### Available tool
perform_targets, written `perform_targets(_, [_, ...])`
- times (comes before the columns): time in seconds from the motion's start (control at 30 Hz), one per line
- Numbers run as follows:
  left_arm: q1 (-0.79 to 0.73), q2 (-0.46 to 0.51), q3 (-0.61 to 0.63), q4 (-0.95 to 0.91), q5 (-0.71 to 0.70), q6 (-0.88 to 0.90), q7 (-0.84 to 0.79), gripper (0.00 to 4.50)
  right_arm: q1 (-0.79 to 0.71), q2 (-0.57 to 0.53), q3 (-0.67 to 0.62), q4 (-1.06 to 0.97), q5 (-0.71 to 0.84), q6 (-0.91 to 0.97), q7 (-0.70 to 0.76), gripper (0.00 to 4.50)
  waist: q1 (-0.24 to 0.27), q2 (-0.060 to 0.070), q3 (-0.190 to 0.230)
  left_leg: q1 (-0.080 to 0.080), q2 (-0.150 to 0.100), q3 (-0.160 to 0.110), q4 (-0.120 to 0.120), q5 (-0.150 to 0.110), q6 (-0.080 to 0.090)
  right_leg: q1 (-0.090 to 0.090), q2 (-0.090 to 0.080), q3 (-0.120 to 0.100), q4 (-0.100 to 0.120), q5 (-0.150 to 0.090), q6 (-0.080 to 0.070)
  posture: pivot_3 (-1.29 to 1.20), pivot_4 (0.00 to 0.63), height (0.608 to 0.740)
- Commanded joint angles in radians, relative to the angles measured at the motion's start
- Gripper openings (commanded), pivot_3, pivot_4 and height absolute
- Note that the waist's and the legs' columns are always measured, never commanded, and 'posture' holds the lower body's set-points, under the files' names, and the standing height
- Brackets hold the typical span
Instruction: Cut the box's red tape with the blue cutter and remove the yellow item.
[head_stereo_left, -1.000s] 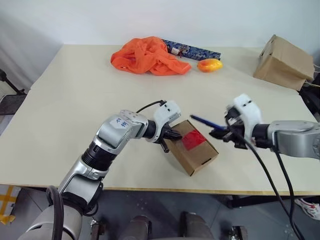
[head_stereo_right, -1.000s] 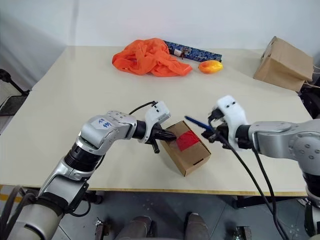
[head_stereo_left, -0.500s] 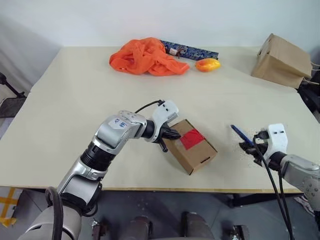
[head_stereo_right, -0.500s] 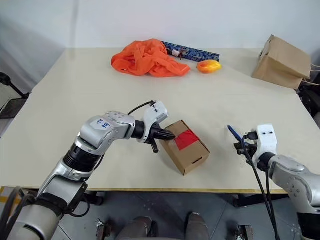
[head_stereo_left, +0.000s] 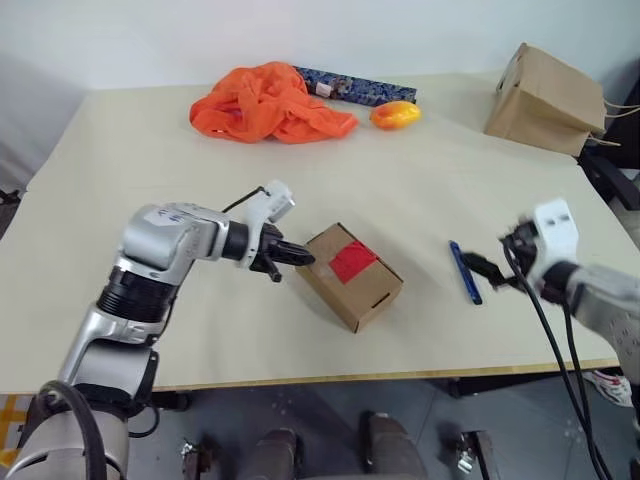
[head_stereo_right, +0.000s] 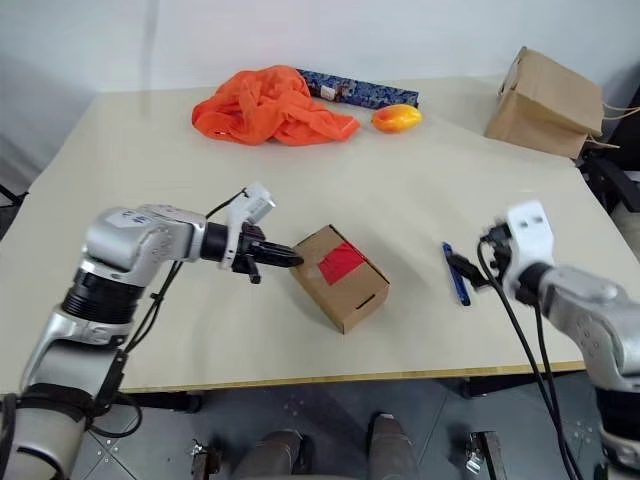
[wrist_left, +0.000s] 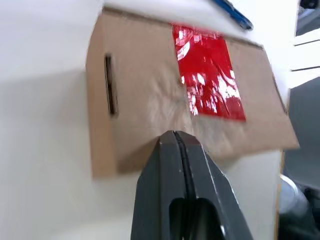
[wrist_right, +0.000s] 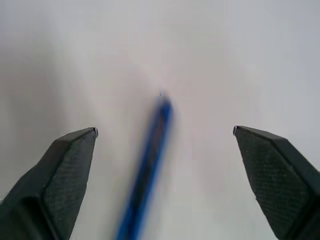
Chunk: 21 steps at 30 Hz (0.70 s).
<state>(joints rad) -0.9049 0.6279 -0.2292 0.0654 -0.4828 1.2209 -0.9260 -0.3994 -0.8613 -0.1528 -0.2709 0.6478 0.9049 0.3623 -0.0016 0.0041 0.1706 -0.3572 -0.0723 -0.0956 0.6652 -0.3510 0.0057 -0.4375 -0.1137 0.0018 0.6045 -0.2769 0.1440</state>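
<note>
Beside box, left pincer shut, empty; right pincer wide open, straddling blue cutter.

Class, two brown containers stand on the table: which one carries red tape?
The small brown cardboard box near the front edge, at the left gripper; the taller brown paper bag at the far right corner has none.

Silver-grey metal arms with black ribbed joint collars; white wrist housings; black cables looping to each wrist. Left claw and right claw: black, textured fingers.
</note>
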Motion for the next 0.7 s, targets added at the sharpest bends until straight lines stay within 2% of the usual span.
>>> perform_targets(0.03, [-0.016, 0.029, 0.039, -0.020, -0.047, 0.058, -0.032, 0.00, -0.073, 0.003, 0.089, -0.031, -0.035, 0.013, 0.063, 4.47, 0.003, -0.002, 0.002, -0.001, 0.000, -0.001, 0.000, 0.000, 0.000, -0.001, 0.000, 0.000, 0.001, 0.000, 0.000, 0.00, 0.150, 0.740])
perform_targets(0.1, [0.019, 0.105, -0.024, -0.079, -0.076, 0.086, -0.113, 0.00, -0.141, 0.018, 0.206, -0.008, -0.096, -0.003, 0.112, 4.47, 0.003, -0.004, 0.002, -0.010, -0.001, -0.005, 0.002, 0.000, 0.000, -0.008, -0.001, 0.000, 0.003, 0.000, 0.000, 0.00, 0.150, 0.740])
perform_targets(0.2, [0.065, 0.169, -0.126, -0.134, -0.051, 0.073, -0.147, 0.00, -0.219, 0.042, 0.323, 0.060, -0.169, 0.055, 0.127, 3.93, -0.002, -0.004, 0.003, -0.014, -0.002, -0.004, 0.001, 0.000, 0.000, -0.012, -0.001, -0.004, 0.006, 0.000, 0.000, 0.00, 0.150, 0.740])
perform_targets(0.27, [0.081, 0.150, -0.133, -0.146, -0.046, 0.073, -0.118, 0.00, -0.249, 0.048, 0.390, 0.072, -0.202, 0.020, 0.197, 3.24, 0.005, -0.004, 0.003, -0.015, -0.004, -0.005, 0.001, 0.000, 0.001, -0.012, -0.002, -0.005, 0.005, 0.000, 0.000, 0.00, 0.150, 0.740])
perform_targets(0.4, [0.104, 0.033, -0.109, -0.112, 0.009, 0.034, 0.023, 0.00, -0.320, 0.083, 0.468, 0.088, -0.228, 0.023, 0.294, 1.87, 0.015, -0.004, 0.003, -0.017, -0.005, -0.007, 0.004, -0.001, 0.003, -0.012, -0.003, -0.009, 0.003, 0.000, 0.000, 0.00, 0.150, 0.740])
perform_targets(0.57, [0.093, -0.022, -0.037, -0.059, 0.031, 0.013, 0.105, 0.00, -0.361, 0.109, 0.485, 0.019, -0.200, 0.065, 0.391, 0.24, 0.011, -0.005, 0.004, -0.018, -0.003, -0.007, 0.005, -0.001, 0.002, -0.012, -0.002, -0.013, 0.004, 0.000, 0.000, 0.00, 0.150, 0.740])
perform_targets(0.6, [0.087, -0.024, -0.027, -0.049, 0.032, 0.010, 0.112, 0.00, -0.366, 0.113, 0.486, 0.010, -0.198, 0.075, 0.404, 0.05, 0.006, -0.005, 0.004, -0.018, -0.002, -0.007, 0.005, -0.001, 0.002, -0.012, -0.002, -0.014, 0.004, 0.000, 0.000, 0.00, 0.150, 0.740])
perform_targets(0.7, [0.077, -0.017, -0.018, -0.034, 0.038, 0.004, 0.119, 0.00, -0.377, 0.142, 0.489, 0.003, -0.212, 0.094, 0.407, 0.05, -0.001, -0.005, 0.004, -0.018, -0.002, -0.007, 0.008, -0.001, 0.001, -0.012, -0.002, -0.014, 0.006, 0.000, 0.000, 0.00, 0.150, 0.740])
